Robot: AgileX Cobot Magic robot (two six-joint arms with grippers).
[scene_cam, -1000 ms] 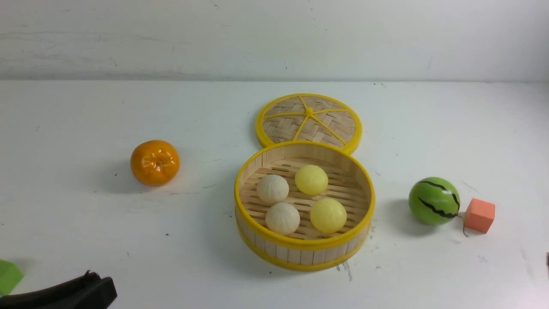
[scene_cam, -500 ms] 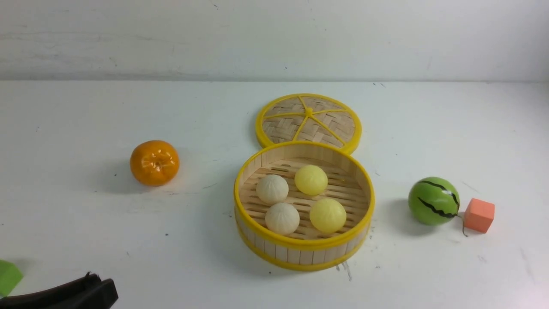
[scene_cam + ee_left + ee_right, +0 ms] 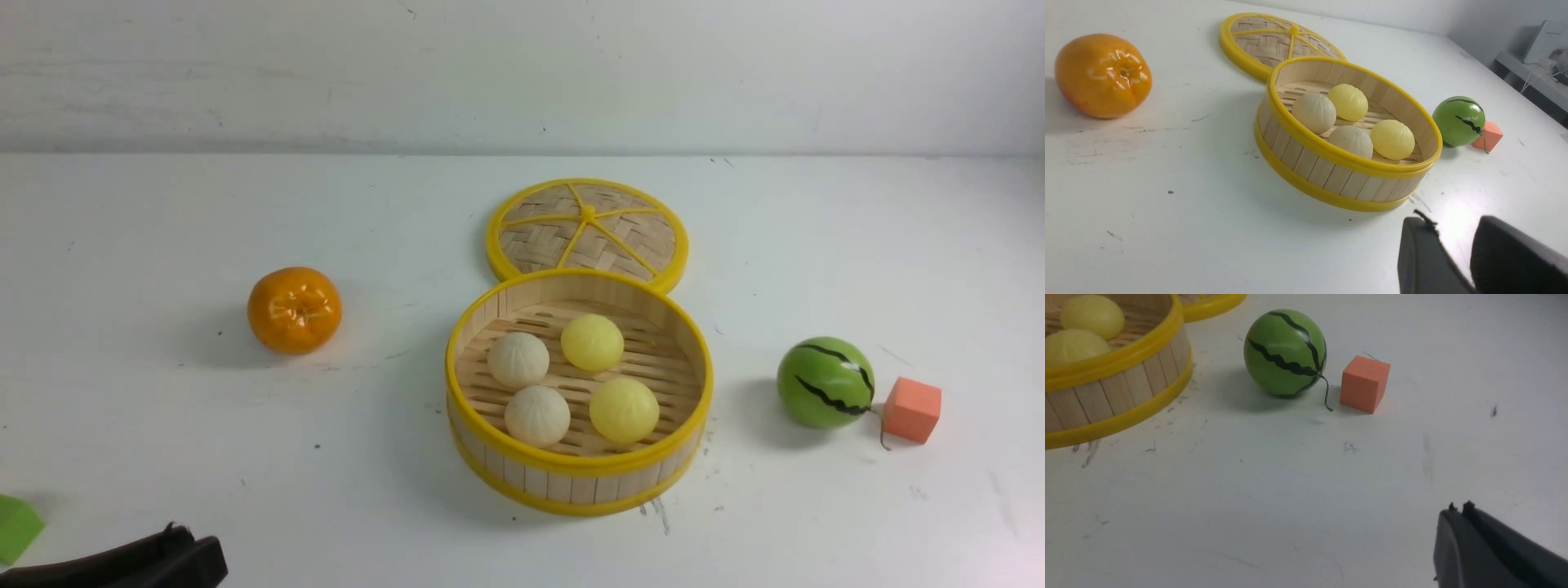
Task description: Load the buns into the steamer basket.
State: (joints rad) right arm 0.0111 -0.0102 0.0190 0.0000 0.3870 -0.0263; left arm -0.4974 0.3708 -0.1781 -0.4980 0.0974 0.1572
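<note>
The steamer basket [image 3: 571, 486] stands mid-table. Inside it lie two cream-white pleated buns [image 3: 518, 359] [image 3: 537, 416] and two pale yellow buns [image 3: 592, 342] [image 3: 624, 409]. The left wrist view shows the same basket [image 3: 1331, 171] with its buns [image 3: 1314, 112]. My left gripper [image 3: 204, 558] [image 3: 1453, 223] is well above the table at the near left, well short of the basket, open with nothing between its fingers. My right gripper [image 3: 1459, 508] is shut and empty, hanging near the table's right side; it does not show in the front view.
The woven lid [image 3: 588, 229] lies flat behind the basket. A glossy tangerine [image 3: 295, 309] sits to the left. A watermelon ball [image 3: 826, 382] and an orange cube [image 3: 913, 409] sit to the right. A green block [image 3: 15, 527] lies at the near left edge.
My left gripper has hardly moved. A dark sliver at the right edge of the front view is gone. The buns and the basket have not moved.
</note>
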